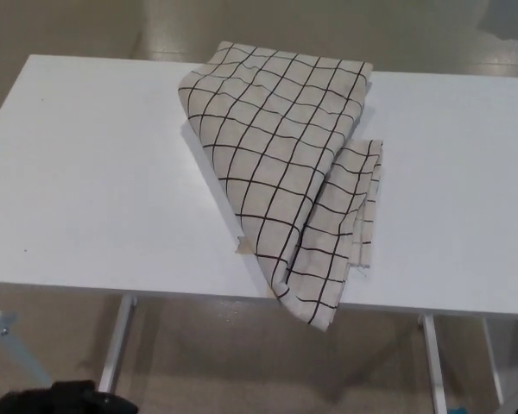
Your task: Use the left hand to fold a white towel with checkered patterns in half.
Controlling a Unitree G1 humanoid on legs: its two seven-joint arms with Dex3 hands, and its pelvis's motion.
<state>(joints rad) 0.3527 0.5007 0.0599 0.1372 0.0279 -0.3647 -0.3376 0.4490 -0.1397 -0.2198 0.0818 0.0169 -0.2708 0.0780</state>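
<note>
One checkered towel lies on a white table, already doubled over itself; its broad upper layer runs from near the far edge of the table down toward the near edge, and its lowest corner droops just over that near edge; a narrower under-layer shows along its right side, toward the table's right half. The cloth is off-white with a thin black grid; it looks light, soft and limp, the kind of fabric that would sag and crease wherever it is lifted and would slide easily on the smooth tabletop; nothing about it seems fragile. A sound place to take hold, if more folding is wanted, appears to be the overhanging corner at the near edge, where a thumb and fingers could close from both sides without scraping the table; the upper left corner near the far edge is a second option. A dark shape at the bottom left of the head view is probably part of the left hand, well below the table's near edge and well apart from the towel; whether its fingers are apart or together cannot be told; the right hand just shows at the bottom right corner. Count: one towel, one table, two visible metal table legs beneath the near edge.
</note>
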